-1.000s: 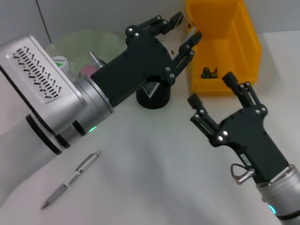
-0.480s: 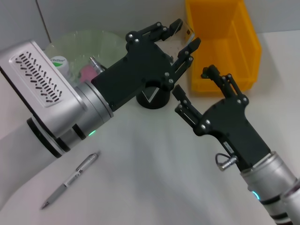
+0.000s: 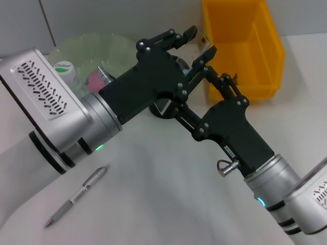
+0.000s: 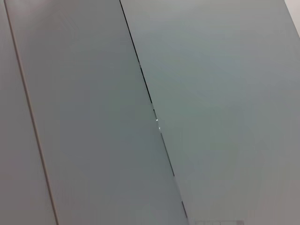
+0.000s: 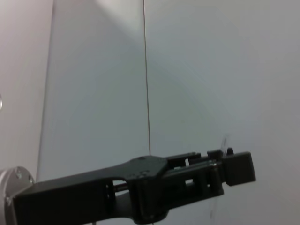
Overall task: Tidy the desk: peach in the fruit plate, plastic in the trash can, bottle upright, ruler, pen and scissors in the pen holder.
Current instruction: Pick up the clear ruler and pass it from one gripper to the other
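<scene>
White desk [image 3: 153,194] runs under both my arms. My left gripper [image 3: 196,41] pinches a clear ruler [image 3: 193,49] above the black pen holder [image 3: 164,107], which stands just left of the yellow trash can [image 3: 245,46]. My right gripper [image 3: 204,94] reaches in beside it near the holder; its fingers stand part open. A pen [image 3: 76,195] lies near-left on the desk. Far left sits the green fruit plate [image 3: 97,46].
</scene>
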Controlling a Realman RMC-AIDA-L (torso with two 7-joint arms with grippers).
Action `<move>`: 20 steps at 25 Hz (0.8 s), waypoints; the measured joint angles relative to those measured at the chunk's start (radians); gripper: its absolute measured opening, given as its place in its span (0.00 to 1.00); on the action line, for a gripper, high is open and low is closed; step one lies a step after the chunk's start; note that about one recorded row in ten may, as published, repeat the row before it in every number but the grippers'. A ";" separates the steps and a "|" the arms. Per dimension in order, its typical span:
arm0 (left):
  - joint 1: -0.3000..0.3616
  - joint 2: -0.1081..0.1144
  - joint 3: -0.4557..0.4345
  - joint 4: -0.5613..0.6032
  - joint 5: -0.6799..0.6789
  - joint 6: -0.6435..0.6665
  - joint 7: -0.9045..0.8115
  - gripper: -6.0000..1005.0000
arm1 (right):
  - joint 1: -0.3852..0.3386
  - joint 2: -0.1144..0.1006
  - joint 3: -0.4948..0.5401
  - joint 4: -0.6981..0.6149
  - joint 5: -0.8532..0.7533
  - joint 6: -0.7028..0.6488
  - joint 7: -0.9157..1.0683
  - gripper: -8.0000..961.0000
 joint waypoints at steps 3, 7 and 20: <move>0.000 0.000 -0.001 -0.002 -0.001 0.003 0.000 0.47 | 0.002 0.000 0.020 0.007 0.000 0.027 0.003 0.70; -0.003 0.000 -0.004 -0.007 -0.002 0.003 0.000 0.47 | 0.012 0.000 0.038 0.011 -0.001 0.054 0.014 0.70; -0.024 0.000 -0.007 -0.029 -0.020 0.007 0.000 0.49 | 0.031 0.000 0.057 0.012 -0.029 0.070 0.020 0.43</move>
